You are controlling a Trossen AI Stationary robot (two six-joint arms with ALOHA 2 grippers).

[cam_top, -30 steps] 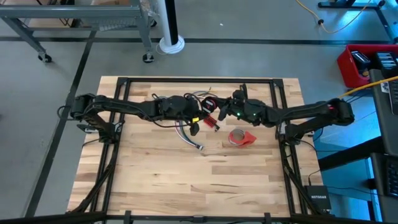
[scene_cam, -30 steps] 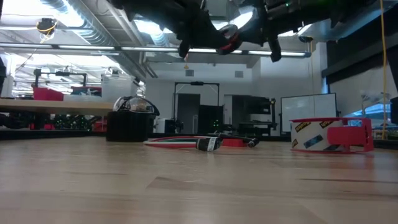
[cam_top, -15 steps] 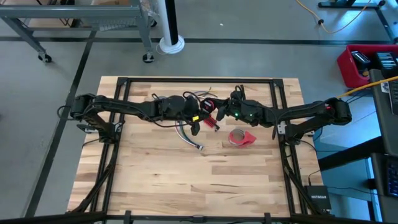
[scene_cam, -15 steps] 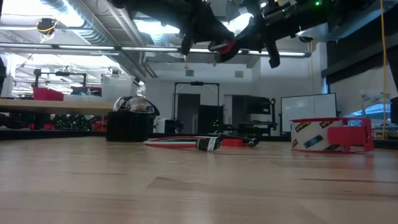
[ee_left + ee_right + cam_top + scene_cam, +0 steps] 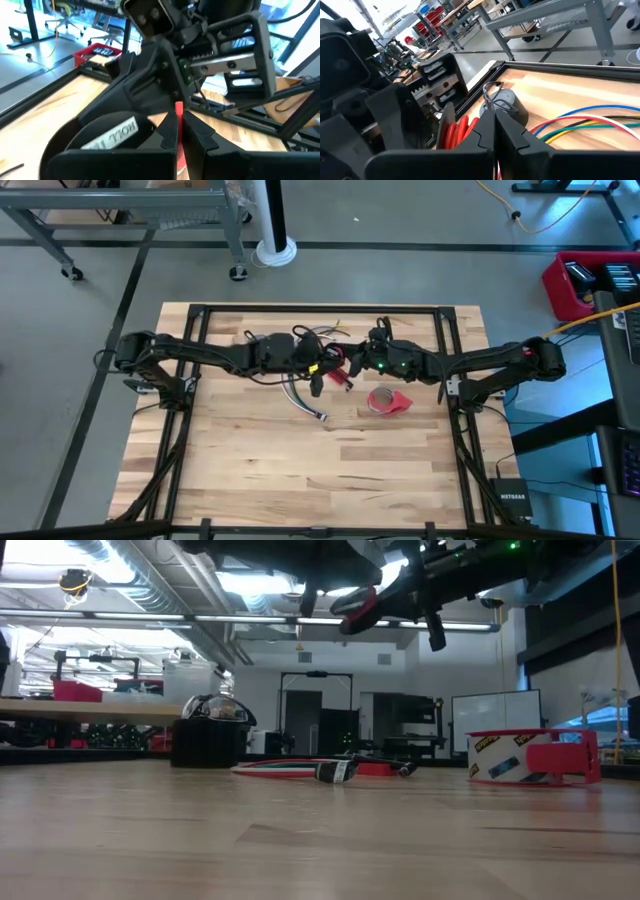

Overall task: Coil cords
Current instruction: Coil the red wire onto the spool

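Red tape roll (image 5: 387, 401) beside the wire bundle (image 5: 305, 402), both end effectors clenched on a red coil (image 5: 337, 359) above.

Right gripper (image 5: 494, 131): fingers pressed together
Red cord (image 5: 456, 131): looped beside fingers
Coloured wires (image 5: 585, 123): lying on wooden table (image 5: 570, 97)

Now pulled closer together, left pincer (image 5: 322, 366) and right pincer (image 5: 352, 361); small black-and-red coil (image 5: 357, 608) slightly lower between them.
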